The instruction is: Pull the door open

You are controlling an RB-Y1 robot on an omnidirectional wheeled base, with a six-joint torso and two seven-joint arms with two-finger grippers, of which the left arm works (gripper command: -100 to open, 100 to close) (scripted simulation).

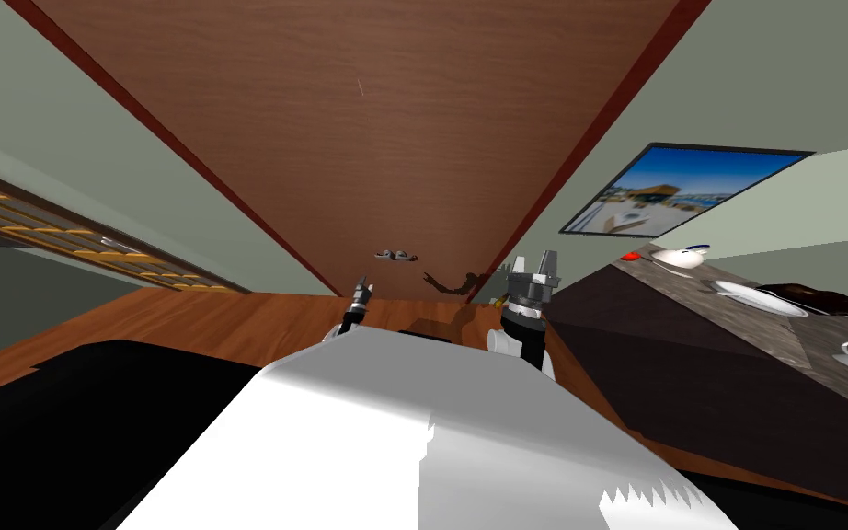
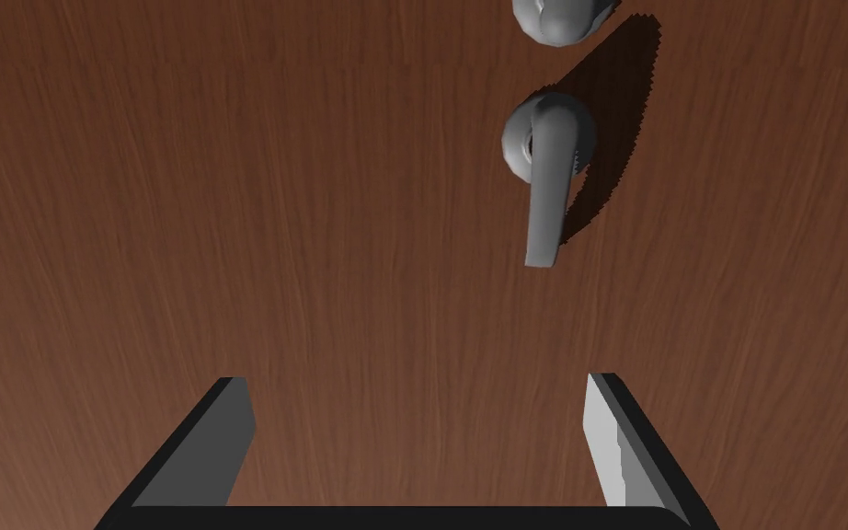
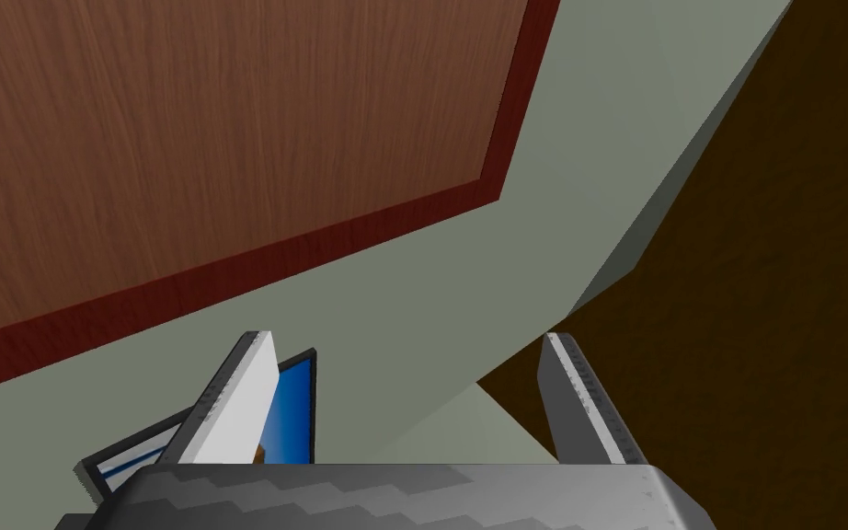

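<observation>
Left wrist view: end effector spread, empty, near handle.

Home kitchen: counter with dishes

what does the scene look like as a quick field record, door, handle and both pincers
door: brown wood grain, dark red frame, looks shut
handle: grey lever, untouched, grey knob beside it
left pincer: open, empty, facing the door, lever ahead, not gripped
right pincer: open, empty, aimed at the grey-green wall beside the frame
my right: dark counter with white dishes, picture on wall
</observation>
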